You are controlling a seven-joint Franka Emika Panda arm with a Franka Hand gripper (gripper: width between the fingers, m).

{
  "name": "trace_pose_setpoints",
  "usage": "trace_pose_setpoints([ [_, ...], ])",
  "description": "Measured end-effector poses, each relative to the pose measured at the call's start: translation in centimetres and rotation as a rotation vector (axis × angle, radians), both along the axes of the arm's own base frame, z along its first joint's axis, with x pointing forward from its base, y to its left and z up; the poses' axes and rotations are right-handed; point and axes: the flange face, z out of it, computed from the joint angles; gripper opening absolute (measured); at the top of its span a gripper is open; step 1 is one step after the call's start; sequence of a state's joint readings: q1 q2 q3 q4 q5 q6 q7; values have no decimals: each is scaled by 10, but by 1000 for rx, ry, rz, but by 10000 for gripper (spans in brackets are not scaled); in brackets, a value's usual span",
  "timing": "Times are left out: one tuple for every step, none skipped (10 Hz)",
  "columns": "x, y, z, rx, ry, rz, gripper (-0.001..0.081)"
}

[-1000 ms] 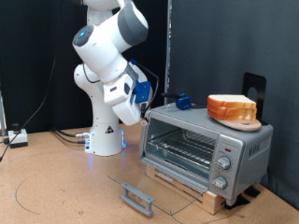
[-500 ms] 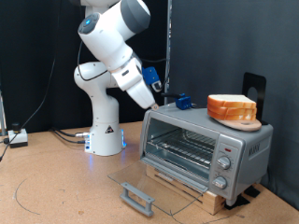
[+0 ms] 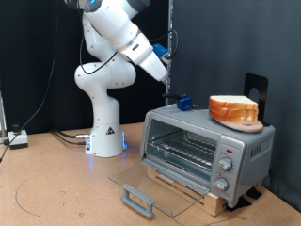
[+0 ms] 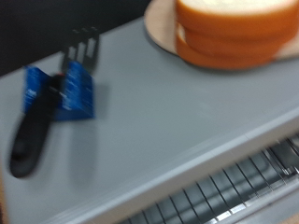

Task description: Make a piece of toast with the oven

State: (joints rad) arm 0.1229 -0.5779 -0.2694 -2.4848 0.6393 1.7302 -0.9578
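Note:
The stack of toast lies on a round wooden dish on top of the silver oven, towards the exterior view's right. The oven's glass door hangs fully open and flat, with its grey bar handle in front, and the wire rack inside is bare. My gripper hangs above the oven's top left corner, apart from the toast and holding nothing that shows. In the wrist view the toast sits on the dish, and the fingers do not show.
A blue and black tool lies on the oven top just below the gripper; it also shows in the wrist view. A column of round knobs is on the right of the oven's front face. A black stand rises behind the toast.
The arm has swung up and to the exterior view's right, carrying the gripper from beside the oven's left side to above its top left corner.

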Motion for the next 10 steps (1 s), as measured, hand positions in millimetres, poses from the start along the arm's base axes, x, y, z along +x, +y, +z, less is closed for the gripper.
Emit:
trace_pose_setpoints([
  [-11, 5, 10, 16, 19, 38, 804],
  [-18, 8, 16, 26, 36, 63, 804],
  [-17, 7, 15, 23, 30, 54, 804],
  [-18, 8, 15, -20, -3, 85, 804],
  [-23, 14, 20, -60, -39, 143, 804],
  [-33, 21, 28, -92, -58, 197, 804],
  [-43, 28, 37, -106, -76, 227, 804],
  [-53, 33, 46, -109, -94, 242, 804],
  [-61, 37, 55, -93, -114, 232, 804],
  [-67, 40, 62, -62, -122, 214, 804],
])
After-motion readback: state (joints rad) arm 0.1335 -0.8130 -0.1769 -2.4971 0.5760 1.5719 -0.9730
